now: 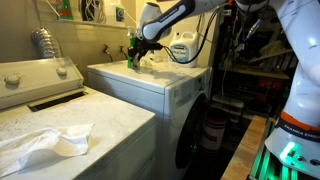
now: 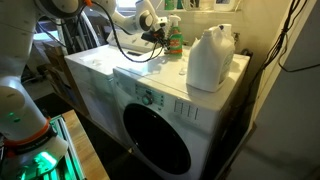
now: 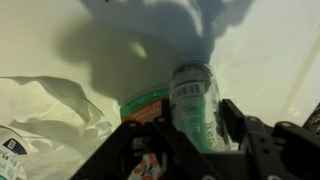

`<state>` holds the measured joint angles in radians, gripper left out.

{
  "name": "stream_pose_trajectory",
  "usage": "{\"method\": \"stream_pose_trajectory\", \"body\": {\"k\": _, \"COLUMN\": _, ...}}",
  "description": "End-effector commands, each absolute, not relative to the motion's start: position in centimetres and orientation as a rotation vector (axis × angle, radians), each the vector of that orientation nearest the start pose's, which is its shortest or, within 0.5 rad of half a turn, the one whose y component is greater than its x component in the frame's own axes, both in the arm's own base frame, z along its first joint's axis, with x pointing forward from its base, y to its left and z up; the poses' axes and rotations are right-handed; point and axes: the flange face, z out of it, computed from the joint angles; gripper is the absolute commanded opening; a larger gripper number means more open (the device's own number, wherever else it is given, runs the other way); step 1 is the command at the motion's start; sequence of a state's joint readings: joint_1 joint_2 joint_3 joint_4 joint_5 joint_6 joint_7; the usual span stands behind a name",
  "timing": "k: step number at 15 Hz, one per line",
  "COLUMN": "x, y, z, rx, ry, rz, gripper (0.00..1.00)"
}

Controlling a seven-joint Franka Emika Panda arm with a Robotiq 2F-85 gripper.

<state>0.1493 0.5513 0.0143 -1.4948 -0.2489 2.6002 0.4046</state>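
pincer (image 3: pixel 185 125) straddling green bottle (image 3: pixel 195 95) at back edge of counter (image 2: pixel 100 58), clamped on it. likely already grasped, needing no further squeeze before any straight lift.

A white front-loading machine (image 2: pixel 150 125) is standing mid-frame in an exterior view, its dark round door (image 2: pixel 155 142) facing six o'clock. A pale wall (image 2: pixel 270 110) is rising at its three o'clock, and wooden tabletop (image 2: pixel 88 165) is showing at seven o'clock. In an exterior view a top-loading washer (image 1: pixel 95 130) is sitting at eight o'clock, with a ribbed silver vent hose (image 1: pixel 43 42) standing at ten o'clock against a beige wall (image 1: pixel 100 35). Soft indoor light is falling evenly.
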Motion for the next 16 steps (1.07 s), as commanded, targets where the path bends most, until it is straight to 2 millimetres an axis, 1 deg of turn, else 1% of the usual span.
{"method": "stream_pose_trajectory", "body": {"k": 1, "x": 74.7, "y": 12.1, "z": 40.8, "rx": -3.029, "ry": 0.116, "rz": -0.886, "gripper": 0.28}}
{"method": "stream_pose_trajectory", "body": {"k": 5, "x": 75.0, "y": 12.1, "z": 40.2, "rx": -3.036, "ry": 0.116, "rz": -0.888, "gripper": 0.28}}
{"method": "stream_pose_trajectory", "body": {"k": 8, "x": 74.8, "y": 12.1, "z": 39.7, "rx": -3.047, "ry": 0.114, "rz": -0.871, "gripper": 0.28}}
{"method": "stream_pose_trajectory", "body": {"k": 9, "x": 74.7, "y": 12.1, "z": 39.8, "rx": -3.045, "ry": 0.114, "rz": -0.863, "gripper": 0.6}}
{"method": "stream_pose_trajectory", "body": {"k": 10, "x": 74.7, "y": 12.1, "z": 39.9, "rx": -3.047, "ry": 0.119, "rz": -0.864, "gripper": 0.78}}
{"method": "stream_pose_trajectory", "body": {"k": 11, "x": 74.7, "y": 12.0, "z": 39.9, "rx": -3.048, "ry": 0.119, "rz": -0.859, "gripper": 0.84}}
{"method": "stream_pose_trajectory", "body": {"k": 13, "x": 74.5, "y": 11.9, "z": 40.0, "rx": -3.055, "ry": 0.123, "rz": -0.848, "gripper": 0.99}}
{"method": "stream_pose_trajectory", "body": {"k": 16, "x": 73.5, "y": 11.7, "z": 39.9, "rx": -3.081, "ry": 0.138, "rz": -0.768, "gripper": 1.0}}
